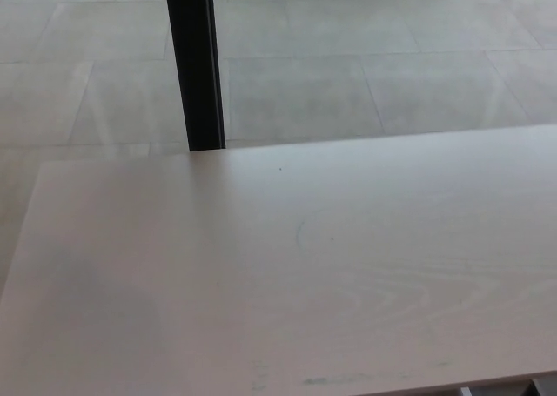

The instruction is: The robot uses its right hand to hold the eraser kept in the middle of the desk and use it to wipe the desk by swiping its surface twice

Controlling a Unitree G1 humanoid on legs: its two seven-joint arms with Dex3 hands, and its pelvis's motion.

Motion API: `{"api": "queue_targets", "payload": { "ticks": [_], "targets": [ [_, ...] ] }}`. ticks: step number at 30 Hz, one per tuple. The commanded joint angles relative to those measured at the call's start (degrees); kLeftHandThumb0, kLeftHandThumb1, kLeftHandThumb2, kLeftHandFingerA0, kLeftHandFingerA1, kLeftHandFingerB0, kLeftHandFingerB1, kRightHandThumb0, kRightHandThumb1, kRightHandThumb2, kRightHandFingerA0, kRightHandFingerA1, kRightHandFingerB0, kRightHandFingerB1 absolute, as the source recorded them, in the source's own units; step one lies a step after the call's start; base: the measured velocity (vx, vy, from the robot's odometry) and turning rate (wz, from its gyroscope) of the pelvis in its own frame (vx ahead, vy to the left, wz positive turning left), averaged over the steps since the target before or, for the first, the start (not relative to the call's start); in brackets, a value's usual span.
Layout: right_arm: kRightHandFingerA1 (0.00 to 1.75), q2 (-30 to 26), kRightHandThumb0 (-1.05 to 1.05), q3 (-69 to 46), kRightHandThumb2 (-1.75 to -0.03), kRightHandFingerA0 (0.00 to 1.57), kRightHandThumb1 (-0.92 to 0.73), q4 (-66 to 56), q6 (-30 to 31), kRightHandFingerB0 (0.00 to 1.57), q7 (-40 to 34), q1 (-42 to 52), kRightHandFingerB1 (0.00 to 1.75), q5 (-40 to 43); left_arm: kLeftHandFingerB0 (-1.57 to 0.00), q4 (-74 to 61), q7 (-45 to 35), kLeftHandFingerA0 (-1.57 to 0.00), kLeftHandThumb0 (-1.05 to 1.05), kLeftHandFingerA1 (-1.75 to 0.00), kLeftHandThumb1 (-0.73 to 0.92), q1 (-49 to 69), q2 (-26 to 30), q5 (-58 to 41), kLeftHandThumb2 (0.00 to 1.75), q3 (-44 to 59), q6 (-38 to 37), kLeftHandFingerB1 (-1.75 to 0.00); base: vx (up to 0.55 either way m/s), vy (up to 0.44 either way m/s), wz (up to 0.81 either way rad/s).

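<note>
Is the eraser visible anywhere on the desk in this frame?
No. The desk shows only faint marks near its middle and front edge; no eraser and neither robot hand is in view.

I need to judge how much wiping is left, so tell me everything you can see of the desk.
The desk is a pale, wood-grain top that fills the lower picture. Its far edge runs level in front of a tiled floor and a black post. A faint bluish curved mark sits near the middle, and greenish smudges lie along the near edge. No eraser or hand shows on it.
</note>
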Motion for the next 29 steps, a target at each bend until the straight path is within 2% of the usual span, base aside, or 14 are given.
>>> {"api": "queue_targets", "payload": {
  "ticks": [1, 2, 6, 7, 8, 16, 17, 19, 20, 24, 25, 26, 27, 29],
  "targets": [
    [0.72, 5.24, -0.69, 3.22, -0.95, 0.73, -0.56, 0.92, -8.48, 0.35, -6.77, 2.9, 0.63, -3.6, -0.41, 0.67, 1.43, -0.52, -0.44, -0.92, 0.89, 0.22, 0.23, -0.16, 0.67, 0.48, -1.64, -0.67, 0.0, 0.0, 0.0],
    [0.66, 6.27, -0.66, 5.04, -0.62, 0.77, -0.73, 1.08, -8.19, 0.38, -7.07, 3.85, 0.58, -4.87, -0.41, 0.87, 1.94, -0.52, -0.44, -0.94, 0.89, 0.73, -0.25, -0.24, 0.67, 0.8, -2.2, -0.68, 0.0, 0.0, 0.0],
    [0.69, 7.42, -0.65, 6.58, -0.62, 0.79, -0.72, 2.85, -11.87, 0.38, -4.72, 6.94, 0.6, -3.96, -0.4, -2.22, 2.94, -0.53, -0.44, -0.99, 0.89, 3.85, -1.6, -0.47, 0.67, 1.5, -1.54, -0.71, 0.0, 0.0, 0.0],
    [0.74, 8.09, -0.7, 7.25, -0.94, 0.74, -0.55, 3.37, -13.51, 0.37, -4.42, 8.17, 0.64, -4.59, -0.38, -1.26, 2.53, -0.51, -0.42, -0.97, 0.89, 4.42, -1.69, -0.58, 0.66, 1.77, -2.62, -0.7, 0.0, 0.0, 0.0],
    [0.68, 8.34, -0.72, 7.46, -0.61, 0.78, -0.71, 3.52, -14.08, 0.37, -4.29, 8.76, 0.6, -4.65, -0.36, -0.7, 2.03, -0.48, -0.44, -0.95, 0.9, 4.77, -1.5, -0.49, 0.66, 1.73, -3.17, -0.67, 0.0, 0.0, 0.0],
    [0.75, 9.95, -0.63, 6.32, -0.61, 0.8, -0.7, 4.48, -15.99, 0.31, -3.2, 13.69, 0.59, -1.17, -0.36, 5.52, 0.24, -0.5, -0.45, -0.94, 0.9, 7.33, -0.69, -0.16, 0.67, 1.85, -7.18, -0.63, 0.0, 0.0, 0.0],
    [0.75, 10.75, -0.61, 6.54, -0.62, 0.7, -0.72, 4.6, -17.09, 0.23, -2.47, 14.7, 0.59, -1.21, -0.36, 6.02, -0.95, -0.55, -0.43, -0.83, 0.69, 7.93, -0.46, -1.54, 1.1, 3.08, -7.67, -0.66, 0.0, 0.0, 0.0],
    [0.75, 11.58, -0.61, 6.66, -0.62, 0.7, -0.72, 4.3, -18.09, 0.23, -1.73, 16.2, 0.59, -0.77, -0.36, 6.96, -2.12, -0.55, -0.43, -0.83, 0.69, 8.49, -0.06, -2.2, 1.1, 3.79, -8.47, -0.66, 0.0, 0.0, 0.0],
    [0.72, 12.45, -0.62, 6.44, -0.61, 0.74, -0.7, 4.35, -18.38, 0.26, -2.7, 17.32, 0.57, -0.76, -0.33, 5.6, -4.47, -0.37, -0.47, -0.88, 0.92, 10.21, 0.35, -3.85, 0.7, 5.2, -8.6, -0.6, 0.0, 0.0, 0.0],
    [0.73, 18.11, -0.6, 4.98, -0.61, 0.7, -0.71, 0.31, -20.04, 0.26, 0.24, 26.06, 0.57, 1.85, -0.3, -1.2, -8.31, -0.4, -0.46, -0.89, 0.92, 16.29, 3.05, -9.27, 0.68, 11.3, -0.63, -0.56, 0.0, 0.0, 0.0],
    [0.7, 19.44, -0.63, 5.02, -0.61, 0.71, -0.71, 2.98, -21.86, 0.22, 2.91, 27.8, 0.55, 2.18, -0.2, -9.33, -9.95, -0.46, -0.37, -0.76, 0.7, 20.88, 4.97, -10.36, 1.11, 12.32, 5.39, -0.57, 0.0, 0.0, 0.0],
    [0.7, 20.73, -0.63, 4.94, -0.61, 0.71, -0.71, 2.47, -22.45, 0.22, 3.6, 29.05, 0.55, 2.5, -0.2, -9.41, -10.88, -0.46, -0.37, -0.76, 0.7, 21.29, 6.12, -10.47, 1.11, 12.69, 6.19, -0.57, 0.0, 0.0, 0.0],
    [0.76, 22.22, -0.66, 5.37, -0.9, 0.72, -0.55, 3.76, -24.39, 0.2, 5.37, 30.03, 0.59, 2.4, -0.28, -12.4, -12.17, -0.37, -0.4, -0.74, 0.92, 23.52, 7.59, -11.06, 0.67, 13.26, 9.05, -0.52, 0.0, 0.0, 0.0],
    [0.76, 23.45, -0.66, 5.51, -0.9, 0.72, -0.55, 3.91, -25.5, 0.2, 6.42, 31.02, 0.59, 2.52, -0.28, -12.96, -13.21, -0.37, -0.4, -0.74, 0.92, 24.36, 8.75, -11.28, 0.67, 13.65, 10.23, -0.52, 0.0, 0.0, 0.0]
  ]
}}
